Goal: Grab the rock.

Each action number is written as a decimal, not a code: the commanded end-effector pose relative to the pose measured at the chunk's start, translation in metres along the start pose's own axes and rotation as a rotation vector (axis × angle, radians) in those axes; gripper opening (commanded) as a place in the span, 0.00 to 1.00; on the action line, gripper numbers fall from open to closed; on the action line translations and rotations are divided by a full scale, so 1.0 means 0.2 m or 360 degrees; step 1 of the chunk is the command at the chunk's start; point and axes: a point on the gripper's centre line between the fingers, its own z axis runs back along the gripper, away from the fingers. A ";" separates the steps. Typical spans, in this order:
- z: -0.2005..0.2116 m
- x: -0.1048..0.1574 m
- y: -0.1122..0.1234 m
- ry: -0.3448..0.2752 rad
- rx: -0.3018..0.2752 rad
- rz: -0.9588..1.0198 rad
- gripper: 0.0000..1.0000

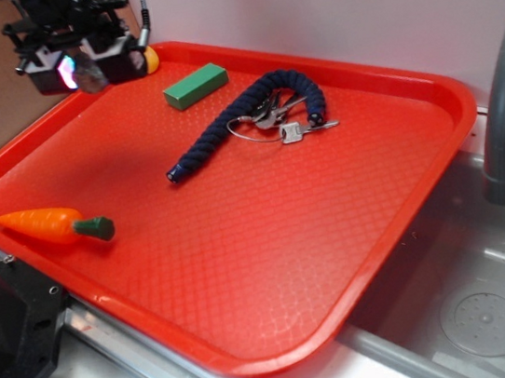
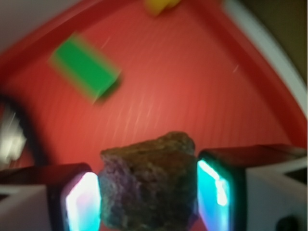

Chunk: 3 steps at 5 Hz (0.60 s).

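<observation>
My end effector (image 2: 149, 202) is clamped on the rock (image 2: 148, 185); the wrist view shows the lumpy grey-brown stone wedged between my two glowing pads (image 2: 83, 204), touching both, with its rough top poking out ahead of them; in the exterior view I hang above the far left corner of the red tray (image 1: 273, 271), the rock (image 1: 91, 77) held clear of the surface. Nearest the front of the tray, by its left rim, an orange toy carrot (image 1: 51, 225) with a green top lies on its side; further back, near the middle, a dark blue braided cord (image 1: 243, 120) curves across the tray with a bunch of keys (image 1: 286, 123) resting against it; beyond that a green rectangular block (image 1: 195, 85) lies flat near the far rim; a small yellow toy (image 1: 151, 59) sits in the far corner, just behind my end effector. To the right, a metal sink (image 1: 475, 299) and a grey faucet (image 1: 504, 107) sit beside the tray.
</observation>
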 end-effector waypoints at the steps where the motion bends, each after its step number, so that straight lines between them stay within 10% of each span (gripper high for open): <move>1: 0.26 -0.20 -0.05 -0.0010 -0.0246 -0.0612 0.00; 3: 0.61 -0.24 -0.18 -0.0166 -0.0155 -0.0653 0.00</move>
